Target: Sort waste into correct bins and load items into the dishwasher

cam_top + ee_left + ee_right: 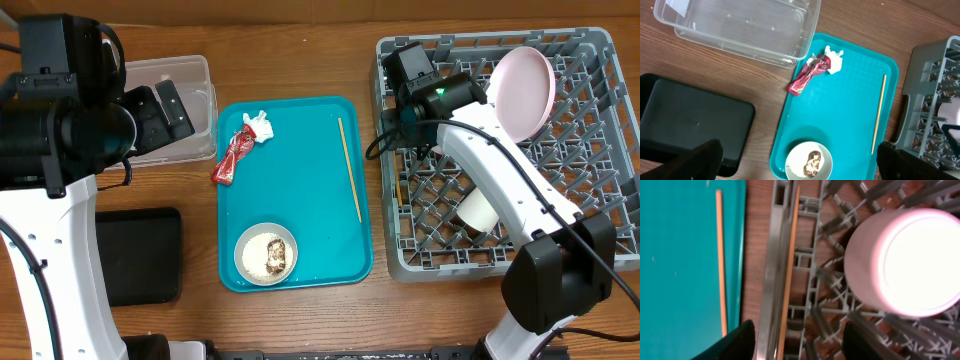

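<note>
A teal tray (340,250) holds a red wrapper (232,157), a crumpled white napkin (260,125), a wooden chopstick (349,170) and a white bowl with food scraps (267,254). The grey dish rack (590,250) holds a pink plate (522,92) and a pale cup (478,212). My left gripper (165,110) is open and empty above the clear bin (190,75). In the left wrist view its fingers (799,147) frame the bowl (809,162). My right gripper (800,332) is open over the rack's left wall. A second chopstick (790,255) lies inside that wall.
A black bin (140,255) sits at the front left, below the clear bin. The rack wall (771,280) stands close to the tray's right edge (742,240). The cup (902,262) sits upturned to the right of my right fingers.
</note>
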You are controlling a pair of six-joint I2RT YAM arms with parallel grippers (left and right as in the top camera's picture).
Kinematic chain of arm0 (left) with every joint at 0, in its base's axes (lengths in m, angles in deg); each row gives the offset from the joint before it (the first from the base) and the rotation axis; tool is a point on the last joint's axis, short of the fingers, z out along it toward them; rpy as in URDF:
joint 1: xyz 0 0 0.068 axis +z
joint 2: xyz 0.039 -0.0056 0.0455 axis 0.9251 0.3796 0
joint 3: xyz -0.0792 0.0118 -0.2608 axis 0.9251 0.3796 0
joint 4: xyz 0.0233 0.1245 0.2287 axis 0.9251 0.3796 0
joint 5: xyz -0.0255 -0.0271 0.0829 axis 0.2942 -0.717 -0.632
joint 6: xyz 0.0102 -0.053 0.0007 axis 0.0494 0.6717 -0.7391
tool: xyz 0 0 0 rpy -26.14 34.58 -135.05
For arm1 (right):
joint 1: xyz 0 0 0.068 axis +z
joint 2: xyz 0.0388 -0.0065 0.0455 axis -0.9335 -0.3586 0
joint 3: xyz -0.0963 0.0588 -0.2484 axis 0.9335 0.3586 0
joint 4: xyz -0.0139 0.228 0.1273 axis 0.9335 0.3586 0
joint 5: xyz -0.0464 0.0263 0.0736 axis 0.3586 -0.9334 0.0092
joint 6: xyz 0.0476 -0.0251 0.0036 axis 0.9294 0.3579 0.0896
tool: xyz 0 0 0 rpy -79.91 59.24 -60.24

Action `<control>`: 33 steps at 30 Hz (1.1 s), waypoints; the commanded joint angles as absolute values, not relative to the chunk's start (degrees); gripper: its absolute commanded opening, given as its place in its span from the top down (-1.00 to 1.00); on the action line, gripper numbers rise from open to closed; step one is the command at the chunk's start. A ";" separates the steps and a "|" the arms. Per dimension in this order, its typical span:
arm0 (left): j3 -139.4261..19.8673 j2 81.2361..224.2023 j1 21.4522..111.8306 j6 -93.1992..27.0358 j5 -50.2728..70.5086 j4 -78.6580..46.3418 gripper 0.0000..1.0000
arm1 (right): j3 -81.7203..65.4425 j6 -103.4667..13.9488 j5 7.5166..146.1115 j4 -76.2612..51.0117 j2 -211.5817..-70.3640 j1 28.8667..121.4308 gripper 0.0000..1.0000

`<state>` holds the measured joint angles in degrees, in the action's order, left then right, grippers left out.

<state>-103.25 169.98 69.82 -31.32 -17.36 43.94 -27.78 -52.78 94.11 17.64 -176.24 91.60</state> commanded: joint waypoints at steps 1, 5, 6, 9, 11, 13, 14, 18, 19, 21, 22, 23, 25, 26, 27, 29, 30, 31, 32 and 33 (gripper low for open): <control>-103.36 170.00 69.93 -30.93 -18.08 43.74 -1.00 | -28.11 -52.93 86.79 18.51 -176.20 94.63 -0.28; -103.36 170.00 69.93 -30.93 -18.08 43.74 -1.00 | -28.06 -53.00 83.93 17.46 -176.20 100.27 -0.37; -103.36 170.00 69.93 -30.93 -18.10 43.74 -1.00 | -28.06 -52.98 85.11 16.85 -176.33 101.63 -0.40; -103.36 170.00 69.93 -30.93 -18.08 43.74 -1.00 | -28.02 -52.93 89.15 14.58 -177.33 104.49 -0.42; -103.36 170.00 69.93 -30.93 -18.08 43.74 -1.00 | -27.95 -52.93 90.16 12.83 -179.06 105.48 -0.29; -103.36 170.00 69.93 -30.93 -18.10 43.74 -1.00 | -27.95 -52.89 90.16 11.73 -181.24 105.67 -0.14; -103.38 170.00 69.93 -30.93 -18.08 43.74 -1.00 | -27.95 -52.93 90.29 11.23 -182.47 105.67 -0.11; -103.36 170.00 69.93 -30.93 -18.08 43.74 -1.00 | -27.95 -52.91 95.36 9.70 -188.65 105.08 -0.07; -103.36 170.00 69.93 -30.93 -18.08 43.74 -1.00 | -27.95 -52.93 95.67 9.61 -189.92 105.02 -0.03; -103.36 170.00 69.93 -30.93 -18.08 43.74 -1.00 | -27.95 -52.93 95.91 9.51 -191.93 104.93 0.02; -103.36 170.00 69.93 -30.93 -18.10 43.74 -1.00 | -27.95 -52.96 96.04 9.31 -192.83 104.93 0.01; -103.36 170.00 69.93 -30.93 -18.10 43.74 -1.00 | -27.95 -52.91 96.26 9.11 -193.51 104.93 0.02; -103.36 170.00 69.93 -30.93 -18.08 43.74 -1.00 | -27.95 -52.93 96.67 8.57 -194.80 104.93 0.01; -103.36 170.00 69.93 -30.93 -18.10 43.74 -1.00 | -27.95 -52.91 96.87 8.30 -195.21 104.93 0.01; -103.36 170.00 69.93 -30.93 -18.10 43.74 -1.00 | -27.95 -52.93 97.33 8.15 -195.30 104.93 0.02; -103.36 170.00 69.93 -30.93 -18.08 43.74 -1.00 | -27.95 -52.89 99.95 7.93 -195.41 104.93 0.03; -103.36 170.00 69.93 -30.93 -18.10 43.74 -1.00 | -27.95 -52.91 101.24 7.87 -195.41 104.93 0.04; -103.38 170.00 69.93 -30.93 -18.10 43.74 -1.00 | -27.95 -52.91 103.75 7.80 -195.41 104.93 0.06; -103.36 170.00 69.93 -30.93 -18.08 43.74 -1.00 | -27.95 -52.91 106.05 7.80 -195.41 104.93 0.06; -103.36 169.98 69.93 -30.93 -18.10 43.74 -0.99 | -27.95 -52.93 107.62 7.78 -195.41 104.93 0.03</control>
